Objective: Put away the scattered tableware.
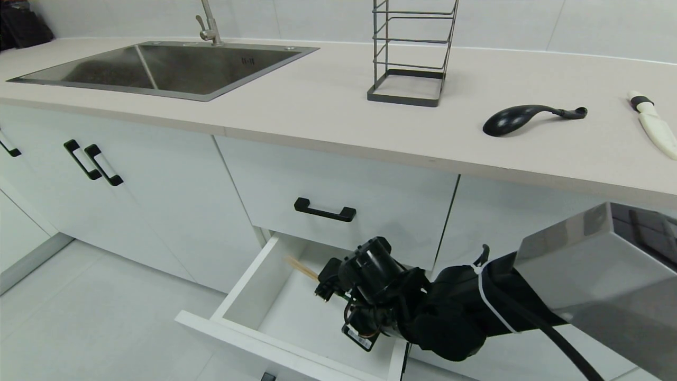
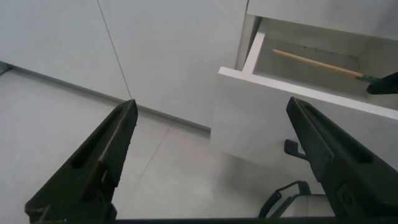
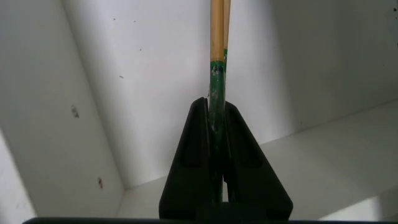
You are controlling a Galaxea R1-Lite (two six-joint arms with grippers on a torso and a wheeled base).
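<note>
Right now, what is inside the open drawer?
The right gripper is inside the drawer, shut on chopsticks. The arm covers the right part of the drawer's floor, so anything there cannot be seen.

Nothing legible: the stamp (image 1: 248, 61) inside the sink (image 1: 158, 93) is too small to read.

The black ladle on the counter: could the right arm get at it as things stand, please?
Probably not yet: the right claw is shut on chopsticks in the open drawer.
</note>
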